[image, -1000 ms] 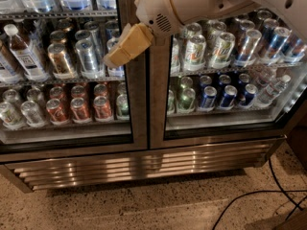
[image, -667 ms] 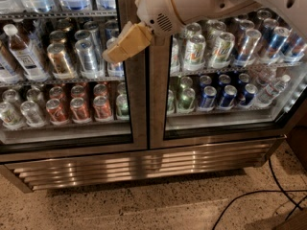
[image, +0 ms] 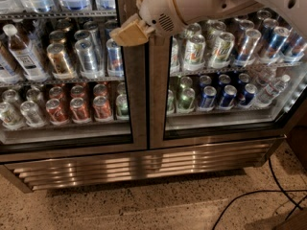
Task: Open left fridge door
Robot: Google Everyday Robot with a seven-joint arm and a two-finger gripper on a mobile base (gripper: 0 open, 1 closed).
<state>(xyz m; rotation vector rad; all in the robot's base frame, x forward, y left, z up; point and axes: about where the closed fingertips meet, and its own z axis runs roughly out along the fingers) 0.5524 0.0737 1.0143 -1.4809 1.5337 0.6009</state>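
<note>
The left fridge door (image: pixel 135 110) is a glass pane in a brushed-steel frame, and it stands flush with the cabinet. Behind its glass are shelves of cans and bottles (image: pixel 72 56). My gripper (image: pixel 125 34), tan at the end of a white arm (image: pixel 192 4), hangs in front of the upper right edge of the left door, beside the seam between the two doors. Whether it touches the frame does not show. No handle is visible.
The right fridge door (image: pixel 158 104) stands shut, with cans behind its glass. A steel louvred grille (image: pixel 144 164) runs along the bottom. A black cable (image: pixel 249 198) lies on the speckled floor at the lower right.
My gripper has closed partway at the door's right edge. The doors have not moved.
</note>
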